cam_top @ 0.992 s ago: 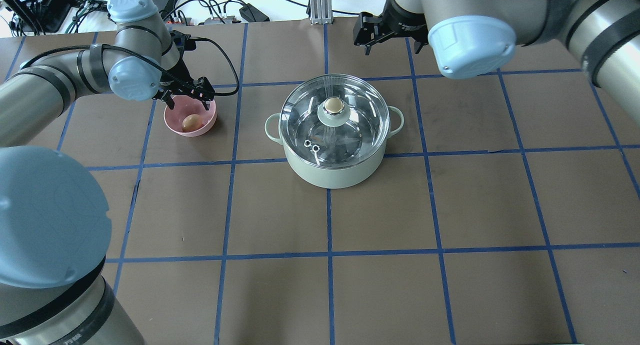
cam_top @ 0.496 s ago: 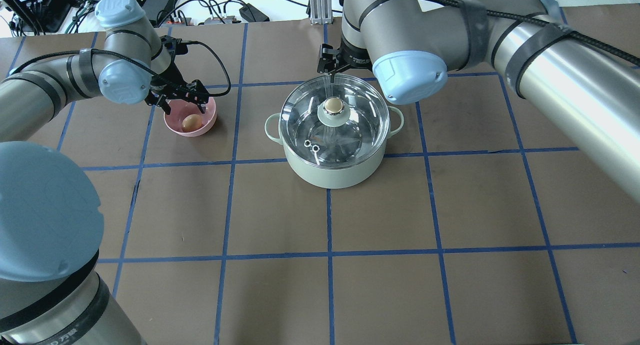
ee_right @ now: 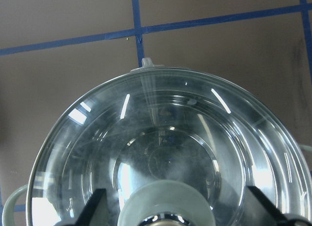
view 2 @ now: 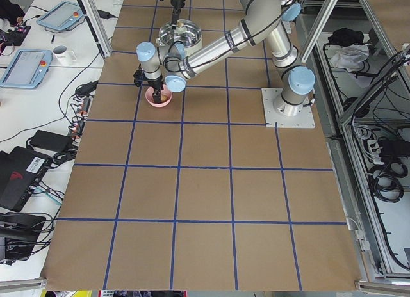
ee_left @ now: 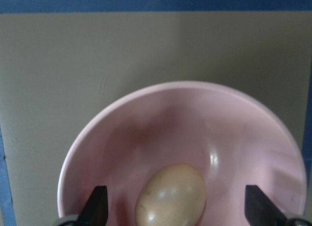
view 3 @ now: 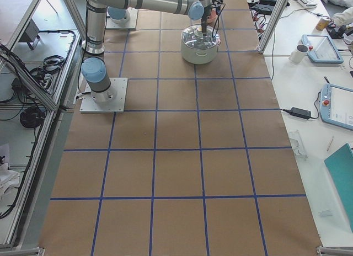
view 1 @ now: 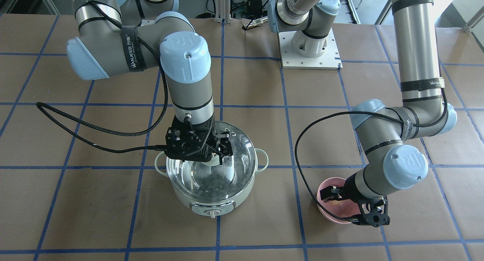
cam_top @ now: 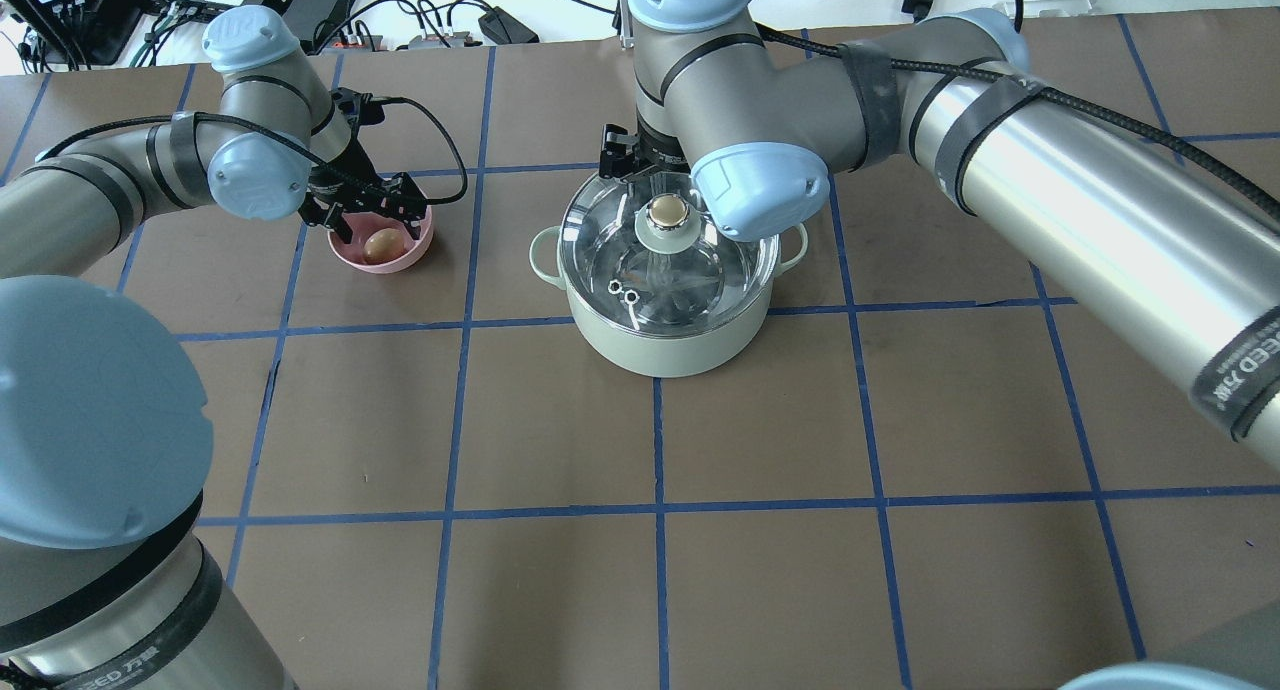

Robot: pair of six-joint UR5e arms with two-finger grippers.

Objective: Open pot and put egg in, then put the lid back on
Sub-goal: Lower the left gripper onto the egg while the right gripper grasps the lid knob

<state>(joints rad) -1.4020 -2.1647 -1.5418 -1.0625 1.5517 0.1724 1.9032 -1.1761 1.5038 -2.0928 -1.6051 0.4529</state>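
Egg point(ee_left: 170, 194) within spread left gripper point(ee_left: 179, 202), apparently clear both sides.

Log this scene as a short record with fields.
pot: closed, lid seated on it
egg: lying in the pink bowl, not gripped
left gripper: open, fingers either side of the egg
right gripper: open, over the lid's knob, not closed on it
steps done: none yet
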